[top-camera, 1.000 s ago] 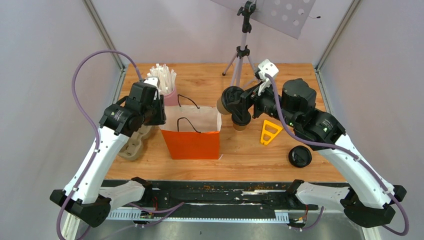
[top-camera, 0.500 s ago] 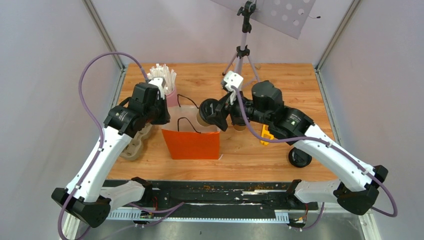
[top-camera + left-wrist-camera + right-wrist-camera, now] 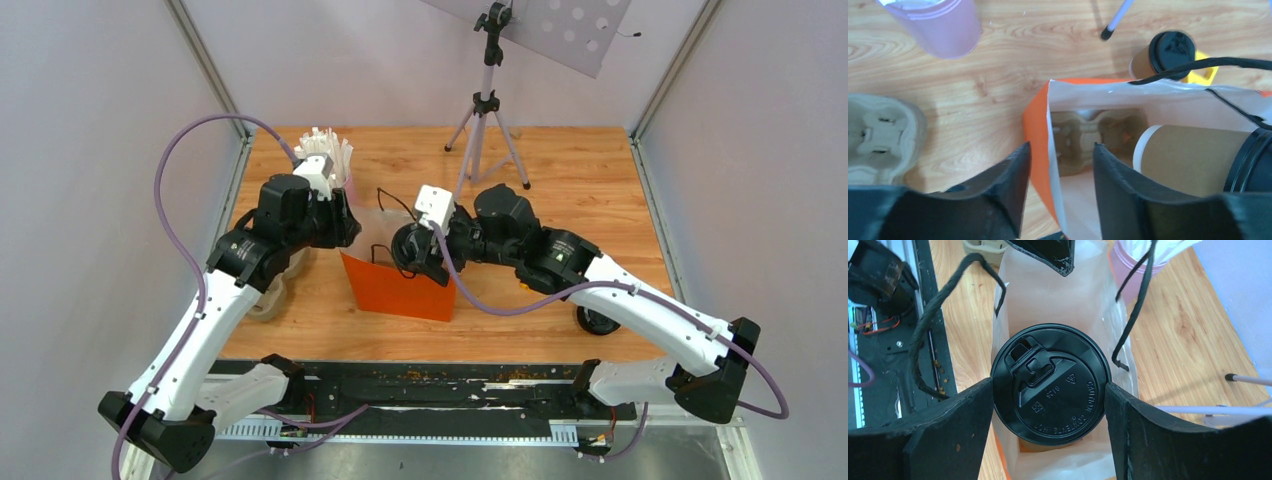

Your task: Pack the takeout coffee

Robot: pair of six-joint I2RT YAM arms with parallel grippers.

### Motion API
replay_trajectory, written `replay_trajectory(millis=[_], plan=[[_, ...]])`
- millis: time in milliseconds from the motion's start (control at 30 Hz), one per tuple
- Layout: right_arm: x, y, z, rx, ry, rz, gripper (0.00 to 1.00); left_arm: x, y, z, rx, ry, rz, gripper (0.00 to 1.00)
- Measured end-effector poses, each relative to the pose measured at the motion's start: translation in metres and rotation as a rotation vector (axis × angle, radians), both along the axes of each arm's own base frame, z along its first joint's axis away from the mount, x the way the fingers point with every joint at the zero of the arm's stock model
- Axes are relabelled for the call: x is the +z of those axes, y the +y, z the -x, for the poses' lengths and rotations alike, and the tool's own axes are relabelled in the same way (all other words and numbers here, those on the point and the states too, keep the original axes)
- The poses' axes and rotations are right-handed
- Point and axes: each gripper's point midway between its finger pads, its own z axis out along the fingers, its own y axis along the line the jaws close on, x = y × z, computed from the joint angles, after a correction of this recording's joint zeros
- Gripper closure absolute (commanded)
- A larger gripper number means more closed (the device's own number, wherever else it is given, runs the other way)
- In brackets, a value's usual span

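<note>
Loose lid: a black round plastic lid (image 3: 598,320) lies on the wooden tabletop (image 3: 600,180) at the near right, partly hidden by the right arm.
Tray: a grey-brown moulded pulp cup tray (image 3: 268,298) sits at the near left, beside the left arm.
Bag: an orange paper bag with a white inside and black cord handles (image 3: 400,290) stands open at mid-tabletop. A second pulp tray (image 3: 1088,132) lies at its bottom.
Left claw: the left claw (image 3: 1062,152) is partly spread and straddles the bag's side wall, one finger outside and one inside. A gap shows beside the inner finger.
Right claw: the right claw (image 3: 1049,390) reaches into the bag's mouth, clamped on the coffee cup just under its lid.
Coffee: the kraft-brown paper takeout cup (image 3: 1188,160), capped with a black round lid (image 3: 1058,375), hangs inside the bag above the tray there.
Beyond the bag: another lidded brown cup (image 3: 1163,55) stands against a yellow plastic piece (image 3: 1200,75).
Far left: a pink cup of white sticks (image 3: 335,165).
Far centre: a tripod (image 3: 487,110).
</note>
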Motion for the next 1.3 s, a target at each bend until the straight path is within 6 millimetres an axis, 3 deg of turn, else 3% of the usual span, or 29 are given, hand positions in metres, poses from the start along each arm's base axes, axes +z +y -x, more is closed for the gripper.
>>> replay_trajectory(millis=[133,433,733,900,1000,1133,1300], plan=[[-0.01,0.01,0.014,0.06,-0.029,0.042,0.48,-0.005,0.009,0.014,0.023,0.068,-0.024,0.32],[-0.024,0.023,0.044,0.143,-0.069,0.1,0.49,0.011,0.021,0.055,0.02,0.096,0.012,0.36],[-0.05,0.019,0.061,0.195,-0.122,0.2,0.49,0.007,0.011,0.053,-0.02,0.08,0.047,0.38],[-0.048,0.015,0.064,0.207,-0.163,0.21,0.49,0.003,0.01,0.05,-0.026,0.069,0.045,0.45],[-0.047,0.012,0.063,0.203,-0.178,0.213,0.49,0.002,0.01,0.049,-0.029,0.067,0.041,0.57],[-0.047,0.011,0.06,0.195,-0.193,0.222,0.51,0.003,0.01,0.049,-0.042,0.054,0.034,0.8],[-0.044,0.009,0.048,0.138,-0.23,0.23,0.5,0.01,0.009,0.051,-0.063,0.02,0.043,1.0]])
